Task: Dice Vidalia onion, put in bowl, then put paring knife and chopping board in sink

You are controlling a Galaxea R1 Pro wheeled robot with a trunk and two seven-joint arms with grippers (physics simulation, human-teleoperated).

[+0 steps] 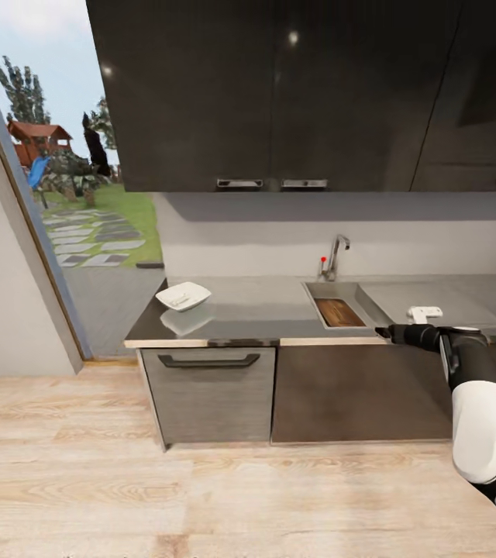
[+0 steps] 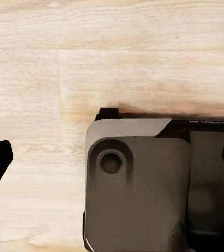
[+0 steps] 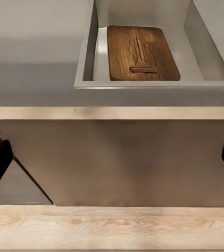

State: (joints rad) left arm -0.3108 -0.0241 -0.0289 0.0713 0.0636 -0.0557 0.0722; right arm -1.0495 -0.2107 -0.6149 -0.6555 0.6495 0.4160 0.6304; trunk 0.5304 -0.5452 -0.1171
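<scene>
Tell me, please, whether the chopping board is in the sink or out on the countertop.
In the sink. The chopping board lies flat on the basin floor, inside the sink walls and below the countertop surface.

Dark glossy wall cabinets (image 1: 302, 93) hang above, with metal handles (image 1: 239, 184) along their lower edge. A chrome tap (image 1: 335, 256) with a red knob stands at the far side, against the grey wall (image 1: 434, 240). A white dish sits on the counter to the left. Light wood floor (image 1: 201, 496) lies near. At left, a doorway shows lawn (image 1: 124, 209), stepping stones (image 1: 93, 240), trees (image 1: 23, 93) and a red-roofed hut (image 1: 39, 139).
</scene>
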